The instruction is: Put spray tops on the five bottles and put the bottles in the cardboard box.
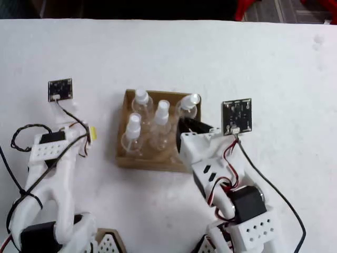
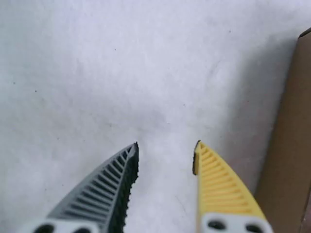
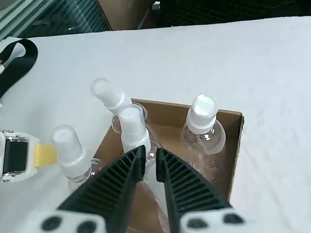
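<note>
High view first: count four bottles [image 1: 161,118] wearing spray tops [image 1: 141,96], upright or leaning inside the cardboard box [image 1: 152,162] on the bench [image 1: 274,63]; reckon the fifth in there too, beneath the right pincer. See the right pincer [image 3: 149,150] all but closed, gripping nothing evident, just beside the middle bottle [image 3: 132,127]. Better to lift straight up, sparing leaning neighbours. Find the left pincer [image 2: 166,145] spread wide over bare bench beside the box.

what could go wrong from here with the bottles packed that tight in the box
1. The right pincer sits right against the middle bottle, with a leaning bottle next to it; pulling away may drag or topple them.
2. The left pincer is open close beside the cardboard box; a sideways swing might shove the box.
</note>
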Available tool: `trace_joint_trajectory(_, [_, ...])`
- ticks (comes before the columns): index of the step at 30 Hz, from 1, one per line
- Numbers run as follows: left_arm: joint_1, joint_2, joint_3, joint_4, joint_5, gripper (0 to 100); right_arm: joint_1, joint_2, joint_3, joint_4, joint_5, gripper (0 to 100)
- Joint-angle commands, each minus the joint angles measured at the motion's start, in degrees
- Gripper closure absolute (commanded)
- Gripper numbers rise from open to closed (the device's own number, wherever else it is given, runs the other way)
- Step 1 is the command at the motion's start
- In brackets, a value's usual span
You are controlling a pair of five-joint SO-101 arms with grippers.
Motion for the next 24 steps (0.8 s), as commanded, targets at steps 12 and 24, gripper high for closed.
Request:
trace_joint_trajectory(12, [0.66,-0.22,-0.70,-1.23,-0.62,82,2.07,-0.04,-2.90,-1.36,1.76,98.3])
trace_joint_trajectory(24, [0.66,-0.13,-0.70,-1.23,-0.62,82,2.51,-0.40,-5.10,-4.88,1.67,98.3])
